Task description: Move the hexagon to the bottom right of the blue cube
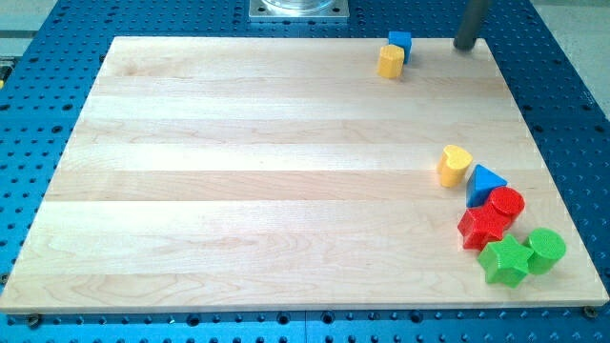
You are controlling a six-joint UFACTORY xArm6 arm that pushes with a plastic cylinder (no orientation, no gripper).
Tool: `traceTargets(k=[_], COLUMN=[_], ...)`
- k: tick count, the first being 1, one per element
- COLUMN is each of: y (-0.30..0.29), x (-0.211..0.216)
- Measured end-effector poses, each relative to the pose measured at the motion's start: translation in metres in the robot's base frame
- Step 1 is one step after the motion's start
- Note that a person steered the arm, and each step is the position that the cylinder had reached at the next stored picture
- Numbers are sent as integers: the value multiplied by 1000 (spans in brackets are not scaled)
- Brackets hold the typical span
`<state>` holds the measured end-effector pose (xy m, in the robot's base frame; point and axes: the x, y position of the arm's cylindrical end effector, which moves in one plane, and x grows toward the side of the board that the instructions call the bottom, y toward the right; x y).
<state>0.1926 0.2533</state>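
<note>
Near edge, view's bottom right: green star (504,260), green cylinder (546,250), red star (481,227), red cylinder (506,204), blue triangle (487,182), yellow heart (455,164); cluster untouched, not task's.

Far edge: yellow hexagon (390,61) touching blue cube (399,43), at cube's bottom left.

My tip (465,44) right of cube, apart; no fingers, plain rod.

Judgement: hexagon on wrong side; shift to cube's bottom right left to do.

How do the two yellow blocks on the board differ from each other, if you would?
The yellow hexagon sits at the view's top, touching the blue cube; the yellow heart lies at the view's right, beside the blue triangle. Shapes differ: six-sided versus lobed. Both share their colour.
</note>
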Motion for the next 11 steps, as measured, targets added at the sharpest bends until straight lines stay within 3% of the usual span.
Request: traceTargets(k=[3,5,7,8,9,10,11], y=[-48,-146,-172,-152,-150,-114,-114], x=[-1,6,53,77,64,66,77])
